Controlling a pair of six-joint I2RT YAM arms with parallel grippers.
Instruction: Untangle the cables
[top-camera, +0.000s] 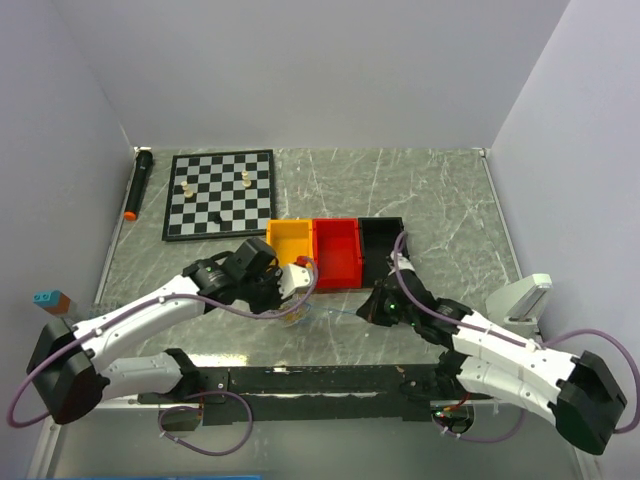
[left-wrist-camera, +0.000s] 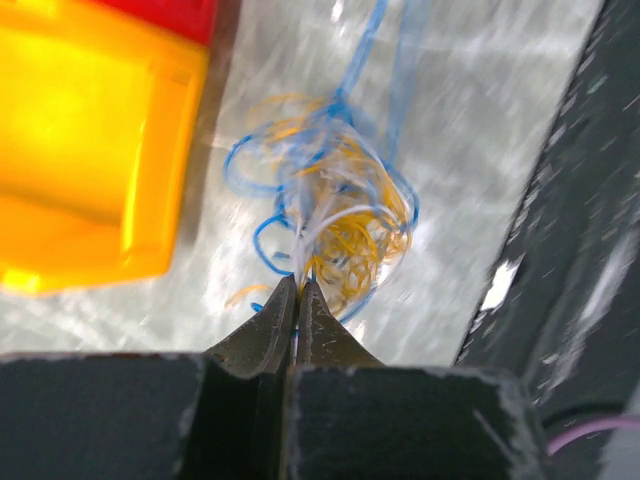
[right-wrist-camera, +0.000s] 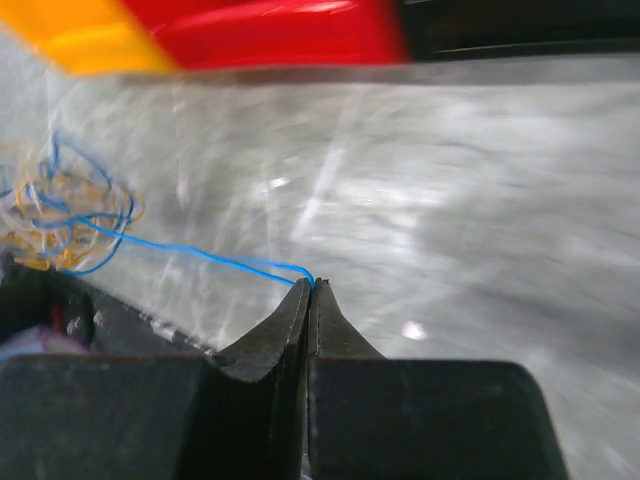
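The cables form a tangled ball of blue, yellow-tan and white wire held up above the marble table, also seen as a small clump and at the left of the right wrist view. My left gripper is shut on strands at the near edge of the ball, white and blue wire running between its tips. Two blue strands stretch from the ball to my right gripper, which is shut on them. In the top view the left gripper is over the clump and the right gripper lies to its right.
Yellow, red and black bins stand in a row just behind the grippers. A chessboard with a few pieces and a black marker lie at the back left. The black base rail runs along the near edge.
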